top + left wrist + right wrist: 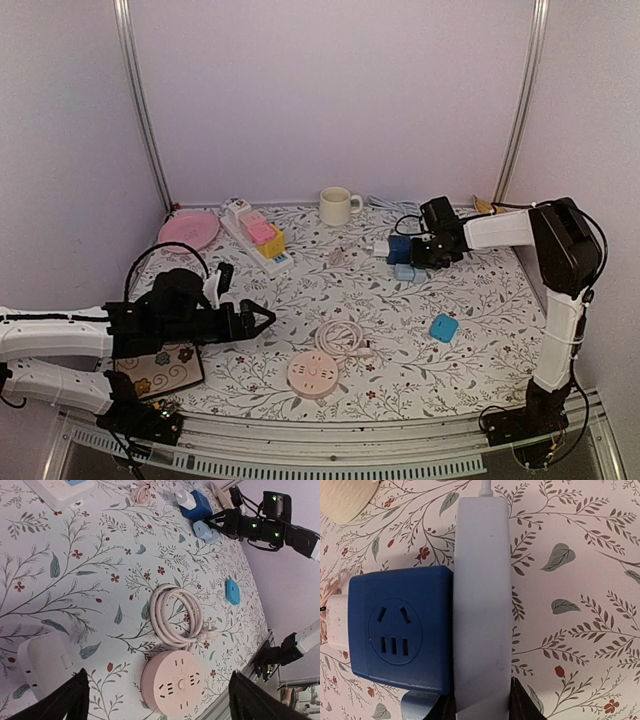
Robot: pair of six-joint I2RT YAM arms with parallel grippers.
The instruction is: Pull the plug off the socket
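Note:
A dark blue cube socket (398, 248) lies at the back right of the table, and also shows in the right wrist view (400, 630) and the left wrist view (196, 505). A pale blue-white plug block (482, 605) sits flush against its right side, with a cable leaving its far end. My right gripper (424, 252) is shut on this block, one finger (520, 705) on each long side. A small white plug (334, 625) is on the cube's opposite side. My left gripper (262, 318) is open and empty, hovering at the front left.
A pink round power strip (313, 372) with a coiled pink cable (345, 338) lies front centre, to the right of my left gripper (158, 674). A white power strip (258, 238) with pink and yellow plugs, a pink plate (190, 230) and a mug (336, 205) stand at the back. A small blue block (444, 327) lies at the right.

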